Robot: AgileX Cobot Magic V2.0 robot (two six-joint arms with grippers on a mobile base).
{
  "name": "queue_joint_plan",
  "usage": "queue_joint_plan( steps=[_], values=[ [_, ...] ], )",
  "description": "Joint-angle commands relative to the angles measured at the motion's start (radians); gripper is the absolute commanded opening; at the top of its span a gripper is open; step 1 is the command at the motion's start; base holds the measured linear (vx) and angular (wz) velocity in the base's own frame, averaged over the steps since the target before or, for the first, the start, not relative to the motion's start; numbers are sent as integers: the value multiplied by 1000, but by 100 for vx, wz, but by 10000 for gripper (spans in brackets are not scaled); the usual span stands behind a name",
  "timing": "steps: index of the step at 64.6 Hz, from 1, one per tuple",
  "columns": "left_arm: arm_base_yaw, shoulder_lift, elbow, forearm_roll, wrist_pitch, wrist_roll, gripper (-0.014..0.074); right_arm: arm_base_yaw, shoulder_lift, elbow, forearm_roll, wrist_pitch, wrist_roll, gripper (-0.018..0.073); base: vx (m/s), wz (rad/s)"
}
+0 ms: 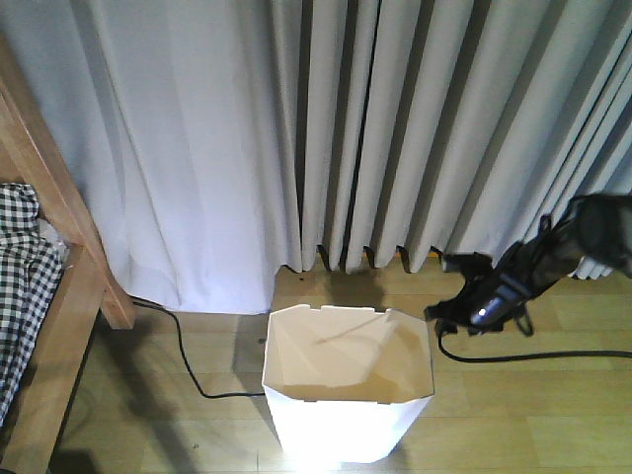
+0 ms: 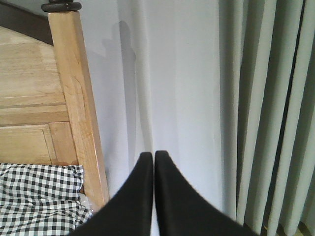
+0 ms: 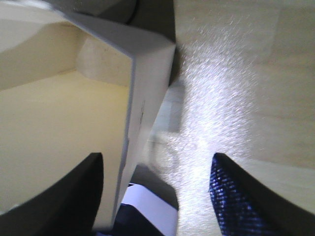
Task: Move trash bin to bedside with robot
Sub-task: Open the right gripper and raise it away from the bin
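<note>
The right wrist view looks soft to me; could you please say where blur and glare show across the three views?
Right wrist: bin wall and floor blurred, floor glaring. Front: bin's lower face blown out white. Left wrist: sharp, evenly lit, faint shadow on the curtain.

Wooden floor [image 1: 553, 415]: bin [image 1: 346, 415], cable [image 1: 188, 365].

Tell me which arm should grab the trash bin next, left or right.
Right. Its open claw is beside the trash bin, both fingers outside. The left claw is shut and points at the curtain beside the bed frame, with no bin in its view.
</note>
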Motion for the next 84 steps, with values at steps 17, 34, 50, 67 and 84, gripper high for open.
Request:
queue_joint_plan(
  steps=[17, 34, 50, 67, 84],
  values=[
    [-2, -5, -21, -5, -72, -4, -6, -7, -578, 291, -26, -69, -48, 459, 0, 0],
    [-2, -5, -21, -5, -72, -4, -6, -7, -928, 416, -46, -49, -48, 459, 0, 0],
    [-2, -5, -21, -5, -72, -4, -6, -7, -1277, 527, -55, -70, -48, 459, 0, 0],
    [-2, -5, -21, -5, -72, -4, -6, -7, -1651, 695, -51, -124, -47, 459, 0, 0],
    [-2, -5, -21, -5, -72, -4, -6, -7, -2060, 923, -10, -195, -46, 459, 0, 0]
  ],
)
